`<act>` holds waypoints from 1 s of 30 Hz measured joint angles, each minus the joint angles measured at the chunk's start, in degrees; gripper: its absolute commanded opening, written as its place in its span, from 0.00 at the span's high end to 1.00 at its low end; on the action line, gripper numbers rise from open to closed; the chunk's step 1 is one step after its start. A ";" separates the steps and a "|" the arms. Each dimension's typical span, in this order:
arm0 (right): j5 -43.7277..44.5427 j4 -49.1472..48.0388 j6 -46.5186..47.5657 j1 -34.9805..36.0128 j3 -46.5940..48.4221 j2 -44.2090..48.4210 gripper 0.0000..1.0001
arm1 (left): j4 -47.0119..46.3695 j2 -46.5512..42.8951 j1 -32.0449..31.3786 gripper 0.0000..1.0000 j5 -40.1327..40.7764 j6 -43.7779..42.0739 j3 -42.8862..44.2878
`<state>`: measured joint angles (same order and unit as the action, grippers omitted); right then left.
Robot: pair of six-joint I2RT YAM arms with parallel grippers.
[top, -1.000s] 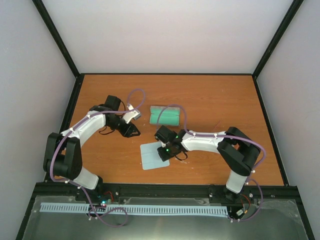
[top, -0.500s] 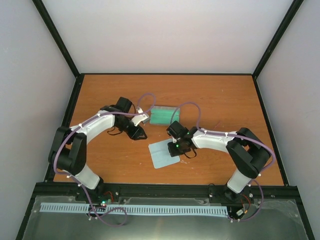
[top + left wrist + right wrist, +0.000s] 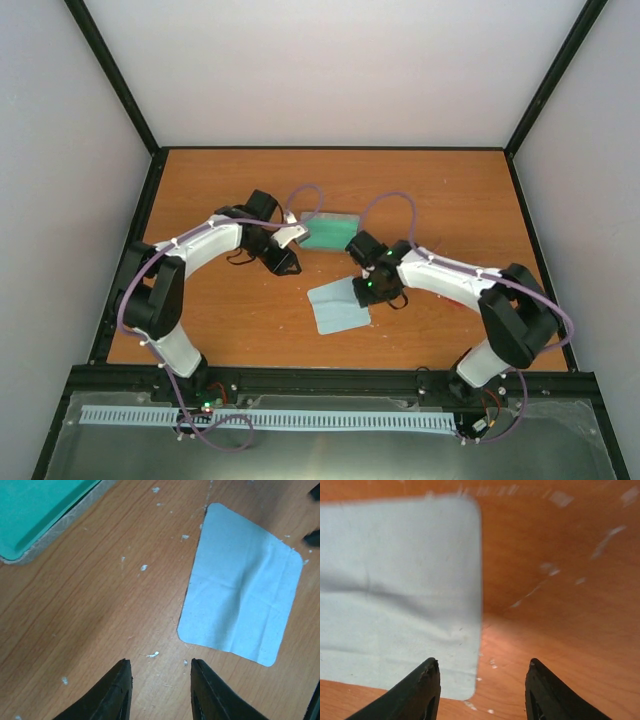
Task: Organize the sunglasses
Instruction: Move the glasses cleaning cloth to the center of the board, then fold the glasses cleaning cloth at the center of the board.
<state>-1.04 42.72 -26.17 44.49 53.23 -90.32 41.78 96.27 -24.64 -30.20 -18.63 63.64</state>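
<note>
Only a red bit of the sunglasses shows, beneath my right arm in the top view. The grey case with teal-green lining (image 3: 330,232) lies open at the table's middle; its corner shows in the left wrist view (image 3: 30,510). The pale blue cloth (image 3: 338,306) lies flat in front of it and shows in both wrist views (image 3: 245,585) (image 3: 395,590). My left gripper (image 3: 285,262) (image 3: 161,667) is open and empty over bare wood, between the case and the cloth. My right gripper (image 3: 368,290) (image 3: 482,667) is open and empty, low over the cloth's right edge.
The orange wooden table (image 3: 450,200) has a black frame and white walls on three sides. Small white specks dot the wood (image 3: 144,567). A purple cable (image 3: 390,205) loops over the case's right end.
Both grippers have moved to the right. The cloth has slid right and turned a little along with the right gripper. The case has stayed about where it was.
</note>
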 measured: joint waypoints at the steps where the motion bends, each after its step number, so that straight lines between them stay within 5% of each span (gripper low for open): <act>1: 0.46 1.31 0.76 -0.94 0.96 1.16 0.54 | -0.11 0.00 -0.15 0.66 0.63 0.22 0.00; 6: 0.90 2.51 6.05 -8.17 5.03 1.81 0.57 | -0.55 0.00 -0.20 0.66 3.63 1.16 -0.13; 11: -0.13 2.45 12.72 -11.74 8.76 -5.97 0.71 | -0.79 0.00 -0.20 0.67 5.62 1.53 -0.13; 19: -4.33 2.21 17.70 -11.67 14.08 -12.07 0.61 | -0.98 0.02 -0.20 0.67 7.85 1.68 -0.13; 30: -6.93 1.57 18.47 -10.23 15.45 -15.39 0.61 | -1.51 0.42 -0.20 0.67 8.20 1.86 -0.13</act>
<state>-7.97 44.29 -7.70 34.26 68.69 -105.71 40.27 96.68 -24.84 -22.00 -16.78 63.51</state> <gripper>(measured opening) 0.383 0.329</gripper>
